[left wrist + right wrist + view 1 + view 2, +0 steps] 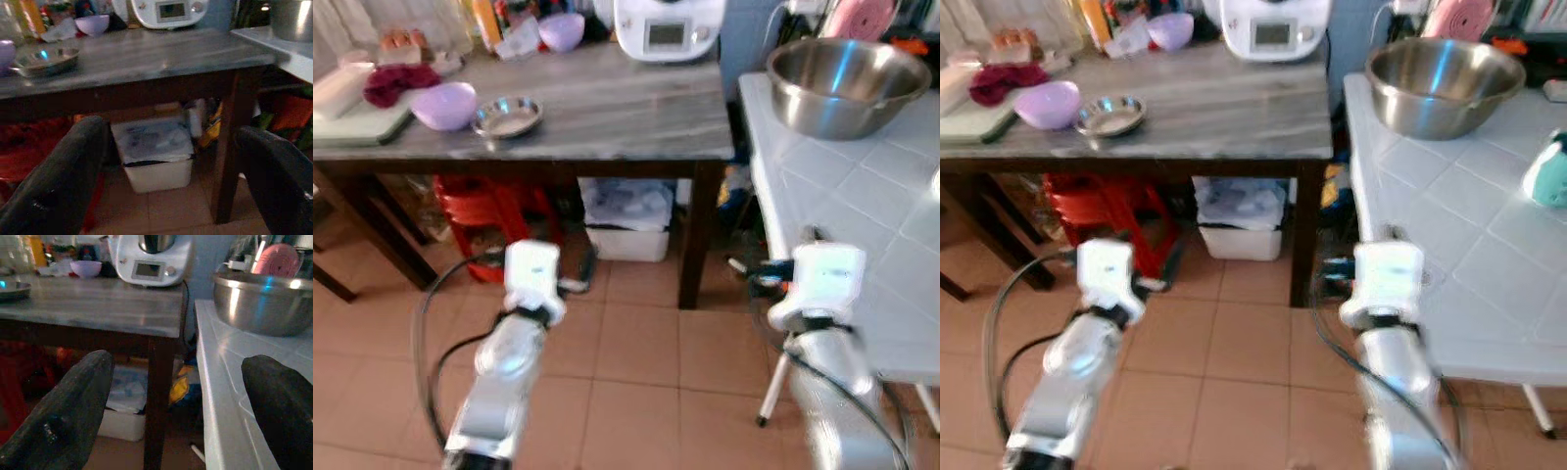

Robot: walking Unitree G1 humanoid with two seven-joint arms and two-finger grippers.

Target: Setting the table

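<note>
With both my left hand [161, 196] and right hand [176, 421] open and empty, I risk clipping the grey marble-topped wooden table [607, 108] edge when reaching for the small steel dish [508, 117].

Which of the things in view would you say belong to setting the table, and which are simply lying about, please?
For the job:
lilac bowl
small steel dish
second lilac bowl

Lying about:
white kitchen machine
large steel mixing bowl
white bin
red stool

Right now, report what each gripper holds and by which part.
Nothing is held. The left gripper and right gripper are both open and empty, short of the wooden table.
</note>
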